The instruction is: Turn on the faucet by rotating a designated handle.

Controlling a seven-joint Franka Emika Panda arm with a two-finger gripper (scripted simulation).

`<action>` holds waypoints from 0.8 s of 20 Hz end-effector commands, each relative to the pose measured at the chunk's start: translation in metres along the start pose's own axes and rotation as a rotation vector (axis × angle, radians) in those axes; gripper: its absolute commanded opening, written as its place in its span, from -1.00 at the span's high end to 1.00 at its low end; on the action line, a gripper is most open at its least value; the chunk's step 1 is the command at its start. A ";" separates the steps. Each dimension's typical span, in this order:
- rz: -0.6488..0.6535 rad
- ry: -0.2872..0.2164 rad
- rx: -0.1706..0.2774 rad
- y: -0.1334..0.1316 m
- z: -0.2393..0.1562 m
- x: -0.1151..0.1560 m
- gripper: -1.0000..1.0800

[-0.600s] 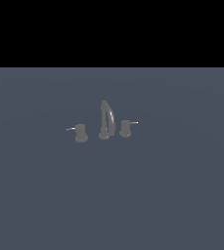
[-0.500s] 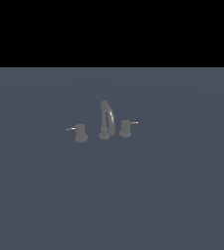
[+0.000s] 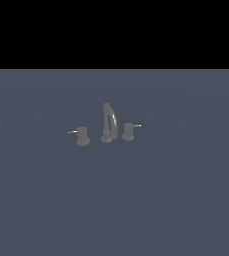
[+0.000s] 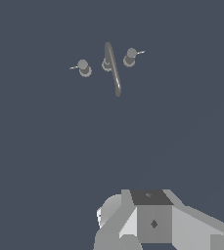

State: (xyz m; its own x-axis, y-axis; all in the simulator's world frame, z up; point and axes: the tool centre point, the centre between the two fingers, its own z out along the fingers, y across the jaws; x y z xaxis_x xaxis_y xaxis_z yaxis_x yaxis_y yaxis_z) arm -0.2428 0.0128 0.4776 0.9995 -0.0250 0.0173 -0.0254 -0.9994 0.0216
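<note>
Handle [image 3: 128, 131]: short grey knob, upright on the worktop [image 3: 186, 200], thin pale lever pointing toward the exterior view's right; also seen from the wrist view [image 4: 130, 56]. Nothing touching it. Just beside it stands the arched spout [image 3: 108, 122] of the faucet [image 3: 106, 131] on its round base, the arch leaning forward over the worktop; in the wrist view the spout [image 4: 112, 68] reads as a long dark bar. On the far side of the spout sits the twin knob [image 3: 82, 136], lever pointing toward the exterior view's left. All three pieces lie in one row, close together but not touching. Fingers: not visible in either view. The wrist view shows only the grey and white block of the arm's hand housing [image 4: 152, 222] at the frame edge, well apart from the faucet, with bare worktop between. Opening of the fingers: cannot tell; nothing is seen to be held. No arm appears in the exterior view.
</note>
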 end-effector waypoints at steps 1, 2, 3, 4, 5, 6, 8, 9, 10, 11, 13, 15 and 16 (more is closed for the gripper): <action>0.030 -0.001 0.000 -0.004 0.010 0.008 1.00; 0.045 -0.002 0.001 -0.006 0.015 0.012 1.00; 0.061 -0.002 0.001 -0.008 0.020 0.016 1.00; 0.078 -0.002 0.001 -0.010 0.025 0.021 1.00; 0.095 -0.003 0.001 -0.012 0.031 0.025 1.00; 0.114 -0.003 0.002 -0.014 0.036 0.030 1.00; 0.153 -0.004 0.002 -0.018 0.049 0.041 1.00; 0.174 -0.005 0.003 -0.020 0.056 0.047 1.00; 0.195 -0.005 0.003 -0.022 0.063 0.053 1.00; 0.217 -0.006 0.004 -0.024 0.070 0.060 1.00; 0.263 -0.007 0.004 -0.027 0.084 0.073 1.00; 0.308 -0.008 0.005 -0.030 0.099 0.086 1.00; 0.329 -0.008 0.006 -0.031 0.105 0.093 1.00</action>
State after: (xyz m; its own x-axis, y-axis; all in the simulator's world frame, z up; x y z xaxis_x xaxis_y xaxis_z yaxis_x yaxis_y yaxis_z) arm -0.1577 0.0375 0.3840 0.9492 -0.3144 0.0141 -0.3146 -0.9491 0.0126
